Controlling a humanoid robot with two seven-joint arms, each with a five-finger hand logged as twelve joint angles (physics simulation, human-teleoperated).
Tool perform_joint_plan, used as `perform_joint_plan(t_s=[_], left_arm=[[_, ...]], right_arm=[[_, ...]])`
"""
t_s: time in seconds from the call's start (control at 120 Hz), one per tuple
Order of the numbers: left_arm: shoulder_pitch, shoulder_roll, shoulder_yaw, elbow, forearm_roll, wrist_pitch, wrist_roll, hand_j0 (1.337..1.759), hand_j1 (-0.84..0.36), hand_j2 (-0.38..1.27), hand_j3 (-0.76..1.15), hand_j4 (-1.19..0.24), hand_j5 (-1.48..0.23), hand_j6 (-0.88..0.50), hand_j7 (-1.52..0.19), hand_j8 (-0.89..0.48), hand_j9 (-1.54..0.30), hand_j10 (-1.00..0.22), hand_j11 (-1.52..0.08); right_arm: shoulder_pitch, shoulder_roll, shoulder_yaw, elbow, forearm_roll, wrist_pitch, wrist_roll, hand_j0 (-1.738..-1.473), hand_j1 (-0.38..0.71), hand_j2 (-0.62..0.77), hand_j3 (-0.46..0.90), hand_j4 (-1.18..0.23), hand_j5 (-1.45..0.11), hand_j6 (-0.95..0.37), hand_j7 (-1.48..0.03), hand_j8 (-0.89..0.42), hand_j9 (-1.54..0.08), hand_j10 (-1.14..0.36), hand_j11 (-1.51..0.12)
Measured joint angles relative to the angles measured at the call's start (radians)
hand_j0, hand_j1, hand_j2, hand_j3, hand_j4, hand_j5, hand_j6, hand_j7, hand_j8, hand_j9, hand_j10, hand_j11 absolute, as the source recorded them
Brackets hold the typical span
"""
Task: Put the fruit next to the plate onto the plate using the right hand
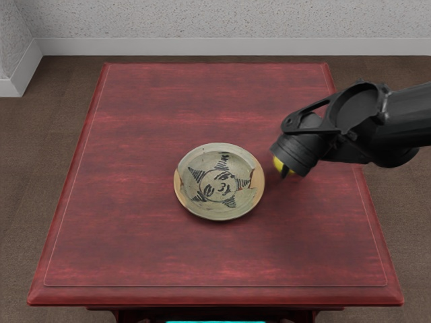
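A round, pale green plate (250,176) with a dark star-like pattern sits near the middle of the red table. Just right of its rim lies a small yellow fruit (277,163), mostly covered from above. My right arm comes in from the right edge, and its black hand (285,171) is directly over the fruit. The thick wrist hides most of the hand, so the grasp cannot be made out. The fruit appears to be down at table level, off the plate.
The red wooden table (135,222) has a raised border along its edges. Around it are brown floor and a white wall with a baseboard at the back.
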Motion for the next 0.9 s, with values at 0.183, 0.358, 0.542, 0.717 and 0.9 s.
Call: perform_joint_plan(t_s=[0.183,0.358,0.542,0.717,0.9], left_arm=[[0.001,0.0,0.0,0.0,0.0,0.0,0.0,1.658,0.07,0.05,0.0,-0.23,-0.3,-0.23,-0.3,-0.23,-0.3,-0.23,-0.3],[0.0,0.0,0.0,0.0,0.0,0.0,0.0,1.658,0.07,0.05,0.0,-0.23,-0.3,-0.23,-0.3,-0.23,-0.3,-0.23,-0.3],[0.001,0.0,0.0,0.0,0.0,0.0,0.0,1.658,0.07,0.05,0.0,-0.23,-0.3,-0.23,-0.3,-0.23,-0.3,-0.23,-0.3],[0.0,0.0,0.0,0.0,0.0,0.0,0.0,1.658,0.07,0.05,0.0,-0.23,-0.3,-0.23,-0.3,-0.23,-0.3,-0.23,-0.3],[0.001,0.0,0.0,0.0,0.0,0.0,0.0,1.658,0.07,0.05,0.0,-0.23,-0.3,-0.23,-0.3,-0.23,-0.3,-0.23,-0.3]], right_arm=[[0.075,-0.031,-0.012,0.008,0.046,-0.002,0.0,-1.652,0.31,0.33,0.0,-0.79,-1.14,-0.29,-1.13,-0.24,-1.16,-0.71,-1.17],[0.188,-0.026,0.002,0.064,0.11,-0.003,0.0,-1.653,0.28,0.31,0.0,-0.81,-1.19,-0.32,-1.13,-0.26,-1.16,-0.73,-1.16],[0.256,0.042,0.075,0.103,0.135,-0.002,0.0,-1.654,0.3,0.33,0.0,-0.82,-1.23,-0.31,-1.13,-0.26,-1.15,-0.72,-1.16],[0.286,0.087,0.168,0.118,0.166,-0.001,0.0,-1.656,0.3,0.34,0.0,-0.82,-1.25,-0.3,-1.13,-0.25,-1.16,-0.72,-1.17],[0.287,0.096,0.209,0.118,0.172,-0.002,0.001,-1.655,0.32,0.36,0.0,-0.82,-1.25,-0.3,-1.13,-0.25,-1.16,-0.71,-1.17]])
